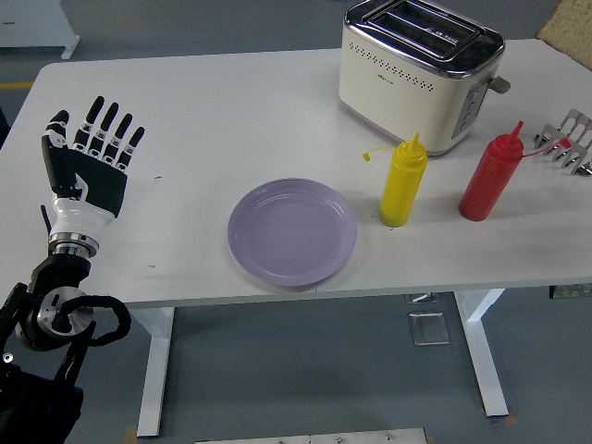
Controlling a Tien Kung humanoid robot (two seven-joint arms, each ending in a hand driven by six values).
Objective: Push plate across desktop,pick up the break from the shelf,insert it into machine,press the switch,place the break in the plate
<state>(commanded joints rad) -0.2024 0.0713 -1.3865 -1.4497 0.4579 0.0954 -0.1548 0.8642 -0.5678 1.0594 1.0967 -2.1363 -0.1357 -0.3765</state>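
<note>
A lilac plate [292, 231] lies near the table's front edge, at the middle. The cream toaster [421, 69] stands at the back right with its two slots empty and its lever on the right end. A corner of a tan bread slice [571, 26] shows at the picture's top right edge, up off the table; what holds it is out of frame. The metal rack [572, 141] at the right edge stands empty. My left hand [88, 153] is raised over the table's left side, palm forward, fingers spread, holding nothing.
A yellow squeeze bottle [403, 182] and a red squeeze bottle [492, 178] stand between the plate and the rack, just in front of the toaster. The white table [203, 120] ends close below the plate.
</note>
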